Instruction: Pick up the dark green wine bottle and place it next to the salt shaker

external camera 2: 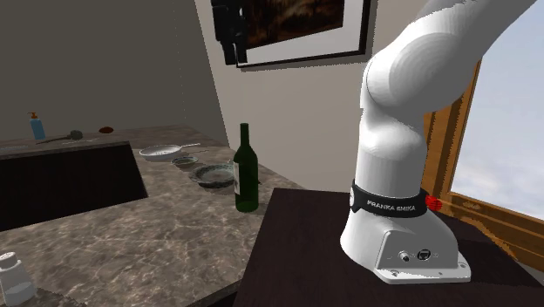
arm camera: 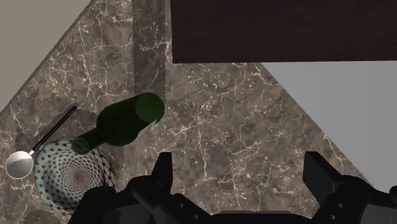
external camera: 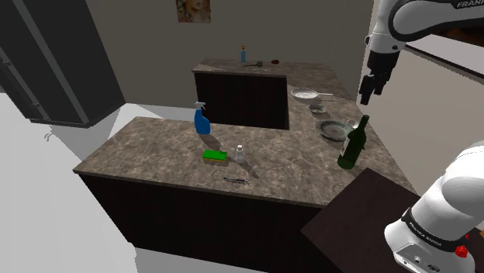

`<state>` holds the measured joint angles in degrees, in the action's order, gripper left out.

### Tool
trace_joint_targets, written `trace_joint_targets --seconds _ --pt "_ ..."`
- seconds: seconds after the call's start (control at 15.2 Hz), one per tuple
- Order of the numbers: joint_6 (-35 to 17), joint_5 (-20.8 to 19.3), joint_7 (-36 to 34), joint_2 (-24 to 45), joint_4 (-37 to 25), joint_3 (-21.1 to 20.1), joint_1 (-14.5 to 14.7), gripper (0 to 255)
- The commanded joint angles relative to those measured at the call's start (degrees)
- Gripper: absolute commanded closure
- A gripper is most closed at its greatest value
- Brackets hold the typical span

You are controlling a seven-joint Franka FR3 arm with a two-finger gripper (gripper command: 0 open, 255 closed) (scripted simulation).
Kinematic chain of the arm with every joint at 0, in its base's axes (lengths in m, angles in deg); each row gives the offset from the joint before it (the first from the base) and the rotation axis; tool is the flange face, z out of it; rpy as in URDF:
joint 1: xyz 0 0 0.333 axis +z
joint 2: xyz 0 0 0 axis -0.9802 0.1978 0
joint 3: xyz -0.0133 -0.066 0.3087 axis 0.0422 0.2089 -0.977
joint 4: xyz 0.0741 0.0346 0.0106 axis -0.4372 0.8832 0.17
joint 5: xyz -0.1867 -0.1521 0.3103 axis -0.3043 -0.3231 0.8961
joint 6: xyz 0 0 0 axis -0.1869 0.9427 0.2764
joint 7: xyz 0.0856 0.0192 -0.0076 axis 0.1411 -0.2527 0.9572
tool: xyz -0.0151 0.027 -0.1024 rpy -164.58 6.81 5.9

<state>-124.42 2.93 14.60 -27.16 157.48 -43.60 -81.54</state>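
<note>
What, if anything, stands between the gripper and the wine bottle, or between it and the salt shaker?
Nothing visible. The open gripper hangs clear above the dark green wine bottle, and bare countertop runs from it to the salt shaker; the patterned plate sits aside.

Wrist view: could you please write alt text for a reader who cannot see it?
Seen from above, a dark green bottle stands on a brown marbled counter beside a dotted plate. The two black fingers are open and clasp nothing; the bottle is off to one side of them.
</note>
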Motion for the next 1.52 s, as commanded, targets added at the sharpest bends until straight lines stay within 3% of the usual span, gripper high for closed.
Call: trace_joint_targets --seconds 0.0,0.73,1.19,1.45 --pt "-3.3 -1.1 1.5 2.1 0.8 2.2 -0.7 0" --pt "-19.2 -3.0 12.2 19.9 -2.2 14.9 -3.5 0" --pt "-27.8 2.9 21.9 35.2 -8.5 21.7 -4.3 0" --pt "-31.0 7.2 26.5 42.0 -11.3 23.1 -5.4 0"
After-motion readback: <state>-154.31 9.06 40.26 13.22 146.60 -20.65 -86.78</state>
